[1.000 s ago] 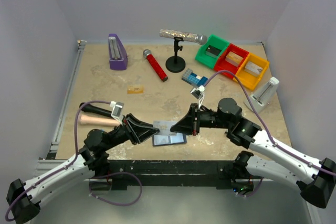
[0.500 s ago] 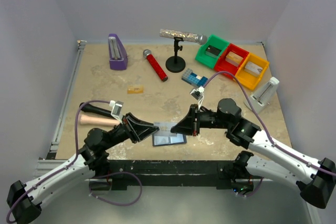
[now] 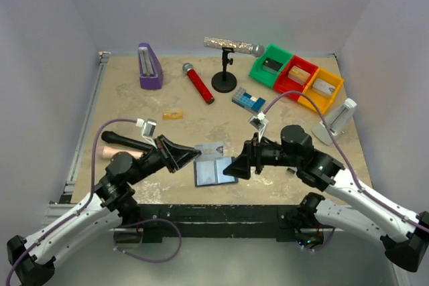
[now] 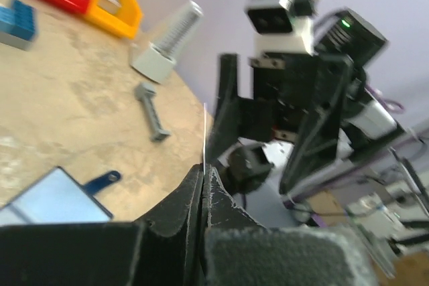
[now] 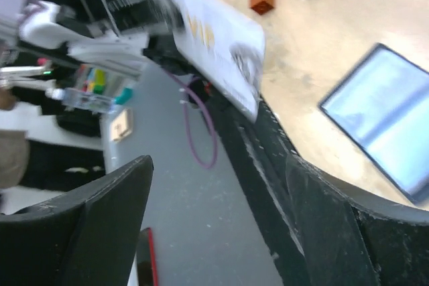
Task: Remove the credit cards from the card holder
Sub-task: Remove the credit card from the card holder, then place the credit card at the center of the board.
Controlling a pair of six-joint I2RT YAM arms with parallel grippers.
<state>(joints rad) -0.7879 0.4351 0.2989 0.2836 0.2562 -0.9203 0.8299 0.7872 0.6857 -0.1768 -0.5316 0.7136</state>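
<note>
The left tool (image 3: 191, 156) is pinched narrow on a silver-grey card (image 3: 210, 150), held up off the table (image 3: 134, 108). In the left wrist view the card (image 4: 204, 132) stands edge-on, a thin pale line rising from the closed fingertips. From the right wrist view its face (image 5: 218, 41) carries yellow letters that seem to read "VIP", with grey print beside them too blurred to read. Below it the card holder (image 3: 214, 173) lies open and flat near the table's front edge, pale pockets up. The right tool (image 3: 234, 167) hangs high above the table, its fingers (image 5: 87, 232) spread wide and holding nothing.
</note>
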